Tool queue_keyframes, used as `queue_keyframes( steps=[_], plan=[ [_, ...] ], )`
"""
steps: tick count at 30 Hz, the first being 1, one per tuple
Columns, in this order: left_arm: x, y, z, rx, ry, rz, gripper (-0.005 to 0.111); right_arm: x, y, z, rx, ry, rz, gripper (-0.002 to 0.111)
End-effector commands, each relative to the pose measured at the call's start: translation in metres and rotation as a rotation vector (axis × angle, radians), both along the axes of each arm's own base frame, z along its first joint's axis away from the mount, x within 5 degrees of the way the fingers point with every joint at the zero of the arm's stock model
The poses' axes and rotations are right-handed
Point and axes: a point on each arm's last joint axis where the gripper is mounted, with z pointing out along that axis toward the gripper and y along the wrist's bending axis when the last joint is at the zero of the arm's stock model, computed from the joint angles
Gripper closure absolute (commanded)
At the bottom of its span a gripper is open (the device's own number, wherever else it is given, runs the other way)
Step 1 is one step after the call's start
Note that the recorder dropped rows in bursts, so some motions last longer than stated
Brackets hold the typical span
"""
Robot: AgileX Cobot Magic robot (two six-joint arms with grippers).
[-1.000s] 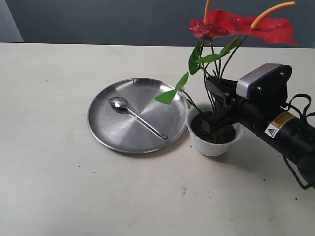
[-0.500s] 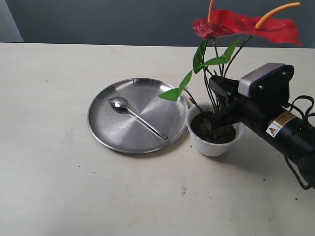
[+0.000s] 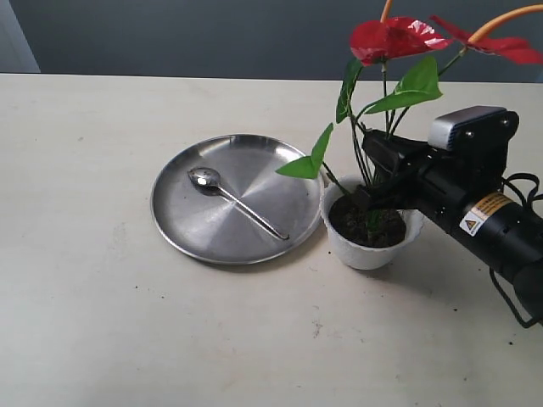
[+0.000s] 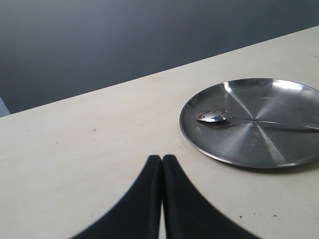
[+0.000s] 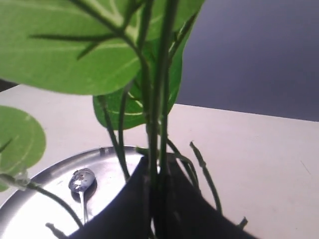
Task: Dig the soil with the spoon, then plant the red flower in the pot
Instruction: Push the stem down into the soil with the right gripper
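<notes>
The right arm (image 3: 488, 216) is coming in low over the tabletop (image 3: 127, 339) and is slanting down a little toward the pot (image 3: 366, 253). Its wrist is staying flat, with the grey camera box sitting on top. The right tool (image 3: 370, 198) is reaching over the rim of the pot and is hanging just above the soil (image 3: 382, 229). Its two black fingers are squeezing together on the thin green stems of the red flower (image 3: 394, 38). The flower is standing almost straight up from the tool, with its stem ends going down into the soil right under the fingers. The red blooms and big green leaves are spreading out high above the tool.

The spoon (image 3: 236, 200) is lying loose on the shiny plate (image 3: 195, 233), just past the pot on the far side from the right tool.

The left tool (image 4: 161, 162) is hanging over bare tabletop with its fingers pressing flat together and gripping nothing. The plate and spoon are lying out ahead of its tips, well apart from it.
</notes>
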Motion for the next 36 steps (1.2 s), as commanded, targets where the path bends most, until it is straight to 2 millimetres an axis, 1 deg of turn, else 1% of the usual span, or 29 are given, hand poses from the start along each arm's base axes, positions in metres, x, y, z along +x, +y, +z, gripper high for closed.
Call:
queue_keyframes(
  steps=[1, 5, 7, 8, 11, 12, 13, 14, 17, 22, 24, 34, 36],
  plan=[
    [0.000, 0.000, 0.003, -0.008, -0.016, -0.004, 0.106, -0.011, -0.004, -0.028, -0.136, 0.206, 0.025, 0.109],
    [0.000, 0.000, 0.003, -0.008, -0.016, -0.004, 0.106, -0.013, -0.004, -0.030, -0.154, 0.224, 0.037, 0.108],
    [0.000, 0.000, 0.003, -0.008, -0.016, -0.004, 0.106, -0.013, -0.004, -0.030, -0.160, 0.227, 0.043, 0.101],
    [0.000, 0.000, 0.003, -0.008, -0.016, -0.004, 0.106, -0.014, -0.003, -0.031, -0.166, 0.226, 0.058, 0.089],
    [0.000, 0.000, 0.003, -0.008, -0.016, -0.004, 0.106, -0.015, -0.002, -0.031, -0.171, 0.223, 0.073, 0.063],
    [0.000, 0.000, 0.003, -0.008, -0.016, -0.004, 0.106, -0.015, -0.002, -0.031, -0.177, 0.220, 0.076, 0.056],
    [0.000, 0.000, 0.003, -0.008, -0.016, -0.004, 0.106, -0.015, -0.002, -0.031, -0.183, 0.222, 0.079, 0.051],
    [0.000, 0.000, 0.003, -0.008, -0.016, -0.004, 0.106, -0.015, -0.002, -0.031, -0.190, 0.222, 0.079, 0.050],
    [0.000, 0.000, 0.003, -0.008, -0.016, -0.004, 0.106, -0.017, -0.001, -0.030, -0.198, 0.212, 0.106, 0.052],
    [0.000, 0.000, 0.003, -0.008, -0.016, -0.004, 0.106, -0.019, 0.001, -0.020, -0.182, 0.177, 0.132, 0.065],
    [0.000, 0.000, 0.003, -0.008, -0.016, -0.004, 0.106, -0.019, 0.001, -0.016, -0.175, 0.163, 0.133, 0.068],
    [0.000, 0.000, 0.003, -0.008, -0.016, -0.004, 0.106, -0.021, -0.004, 0.002, -0.192, 0.139, 0.098, 0.067],
    [0.000, 0.000, 0.003, -0.008, -0.016, -0.004, 0.106, -0.022, -0.006, 0.005, -0.209, 0.146, 0.088, 0.064]
  ],
)
